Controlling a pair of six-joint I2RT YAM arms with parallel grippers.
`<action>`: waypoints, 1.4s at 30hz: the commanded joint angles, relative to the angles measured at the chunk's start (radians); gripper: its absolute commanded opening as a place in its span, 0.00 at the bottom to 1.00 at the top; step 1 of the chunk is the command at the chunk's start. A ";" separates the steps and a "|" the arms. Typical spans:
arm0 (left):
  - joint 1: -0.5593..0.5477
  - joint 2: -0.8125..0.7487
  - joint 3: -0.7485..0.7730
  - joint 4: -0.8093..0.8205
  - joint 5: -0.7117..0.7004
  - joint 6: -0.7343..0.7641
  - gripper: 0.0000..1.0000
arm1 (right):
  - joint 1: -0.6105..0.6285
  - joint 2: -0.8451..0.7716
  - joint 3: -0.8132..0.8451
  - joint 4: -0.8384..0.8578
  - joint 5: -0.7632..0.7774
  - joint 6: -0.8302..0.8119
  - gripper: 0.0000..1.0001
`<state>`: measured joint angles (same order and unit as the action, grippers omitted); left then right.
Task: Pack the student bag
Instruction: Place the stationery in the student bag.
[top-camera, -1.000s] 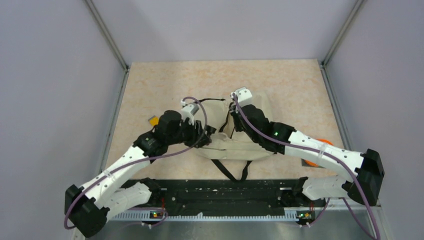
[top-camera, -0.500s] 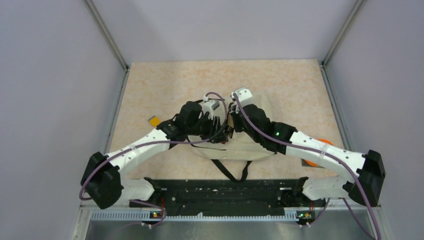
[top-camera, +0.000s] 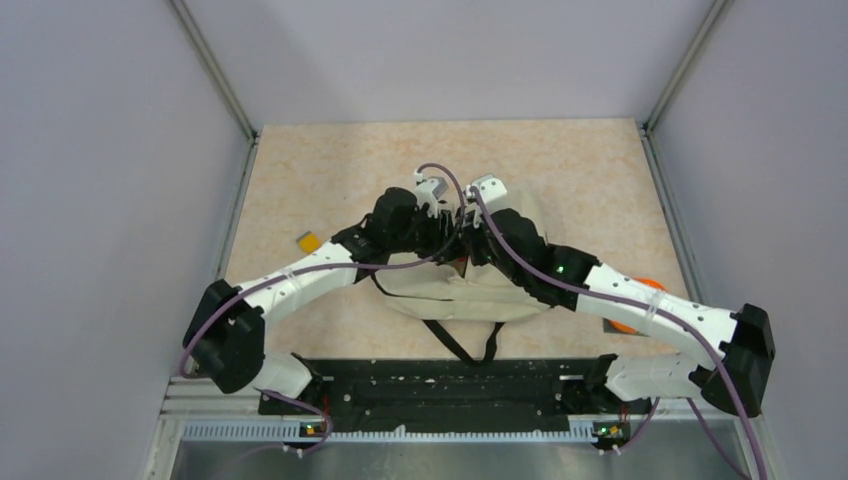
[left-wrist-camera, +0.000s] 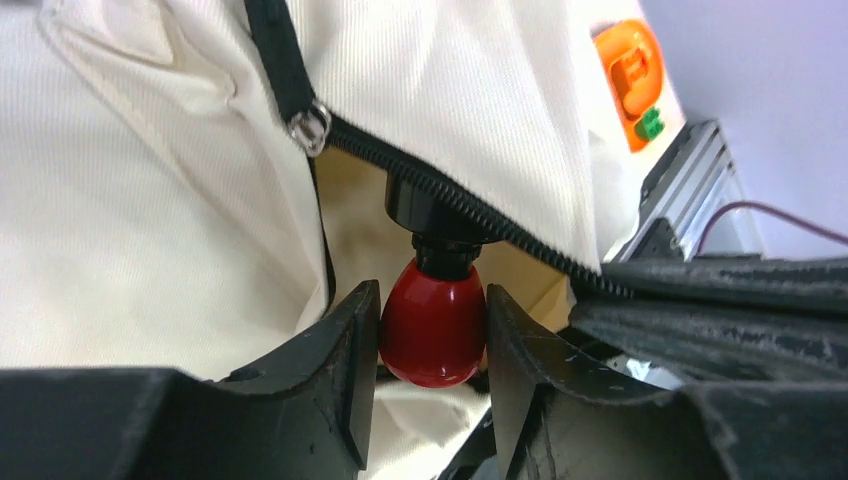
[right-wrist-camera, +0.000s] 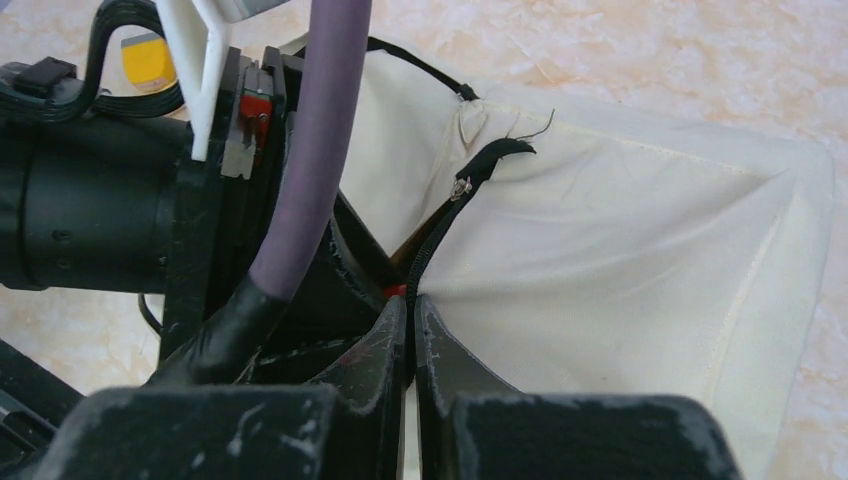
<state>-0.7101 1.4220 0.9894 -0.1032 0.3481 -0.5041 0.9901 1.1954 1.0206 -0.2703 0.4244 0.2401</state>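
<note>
Near tabletop (top-camera: 330, 170) centre, toward six o'clock, the student bag (top-camera: 450, 295) is pinched at its zip edge by the right end effector (right-wrist-camera: 410, 325). A red item (left-wrist-camera: 432, 335), gripped by the left end effector (left-wrist-camera: 430, 305), is only partly inserted.

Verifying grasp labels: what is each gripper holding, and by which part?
Left gripper clamps a red bulb-shaped item by its red body, black neck at the mouth of the student bag. Right gripper is shut on the bag's fabric edge beside the zipper.
</note>
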 joint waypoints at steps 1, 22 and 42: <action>-0.001 0.018 -0.050 0.289 -0.023 -0.108 0.29 | -0.001 -0.055 0.019 0.108 -0.014 0.024 0.00; -0.025 -0.008 -0.184 0.405 -0.071 -0.116 0.71 | -0.002 -0.030 0.026 0.110 0.030 0.023 0.00; 0.124 -0.544 -0.311 -0.120 -0.613 0.022 0.77 | -0.002 -0.049 0.001 0.119 0.067 0.011 0.00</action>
<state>-0.6899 0.9279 0.6762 -0.0177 -0.1089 -0.4381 0.9901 1.1908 1.0122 -0.2535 0.4767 0.2550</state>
